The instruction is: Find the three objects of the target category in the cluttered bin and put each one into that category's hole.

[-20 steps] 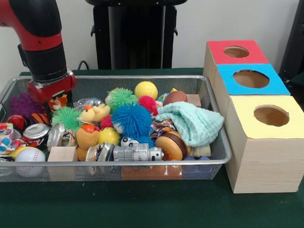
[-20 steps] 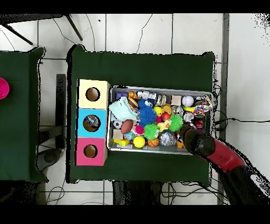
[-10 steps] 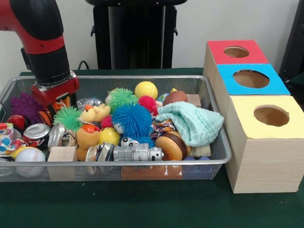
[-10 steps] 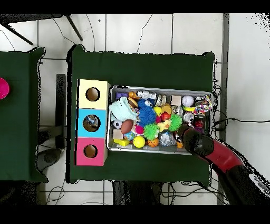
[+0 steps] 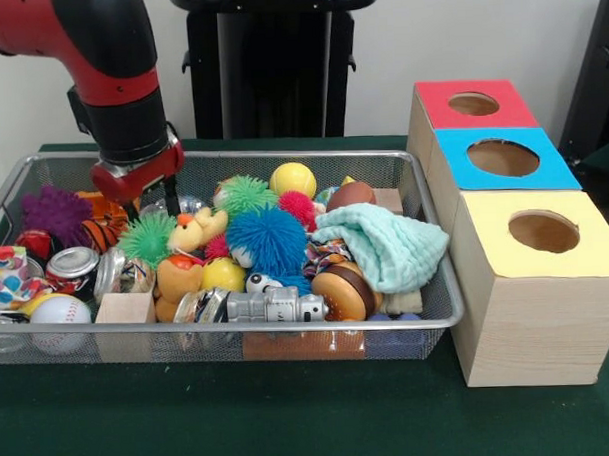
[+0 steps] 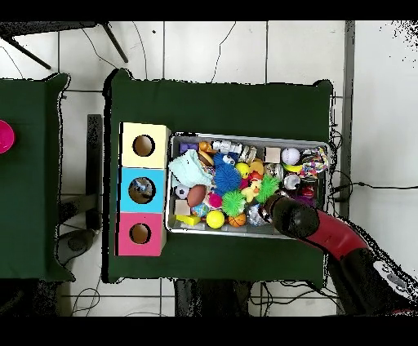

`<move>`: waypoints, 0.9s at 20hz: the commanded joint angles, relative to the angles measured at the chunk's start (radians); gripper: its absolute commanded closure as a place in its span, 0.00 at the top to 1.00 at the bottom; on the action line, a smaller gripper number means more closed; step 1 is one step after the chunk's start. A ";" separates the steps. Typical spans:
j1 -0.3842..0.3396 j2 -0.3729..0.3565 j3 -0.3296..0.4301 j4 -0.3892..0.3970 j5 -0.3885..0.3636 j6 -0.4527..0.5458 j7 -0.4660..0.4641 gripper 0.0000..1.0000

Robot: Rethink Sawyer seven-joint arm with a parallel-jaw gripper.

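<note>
Item: wire-mesh metal bin [image 5: 433, 314] of mixed toys on green worktop [image 5: 291, 419], three wooden hole-boxes [image 5: 502, 161] at its 3 o'clock; hand [image 5: 152, 205], closure indiscernible, is down among the toys just behind spiky green ball [image 5: 145, 237]; advise keeping clear of neighbours.

Table: I see a table under dark green cloth [image 5: 292, 429], with a second green-covered table [image 6: 28, 175] at nine o'clock overhead, apart from it.
Bin: a silver wire-mesh bin [image 5: 312, 168] crammed with toys rests directly on the cloth, at three o'clock of the table's middle overhead.
Boxes: three pale wooden boxes stand in a touching row just beside the bin at its nine o'clock overhead; yellow-topped box [image 5: 536, 280], blue-topped box [image 5: 502, 159], red-topped box [image 5: 472, 104], each with one round hole on top.
</note>
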 commanded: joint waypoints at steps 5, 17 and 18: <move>0.063 -0.115 -0.030 -0.018 0.011 0.197 0.181 1.00; 0.020 -0.069 0.033 0.030 0.029 0.139 0.191 1.00; 0.021 -0.060 0.034 0.030 0.030 0.134 0.196 1.00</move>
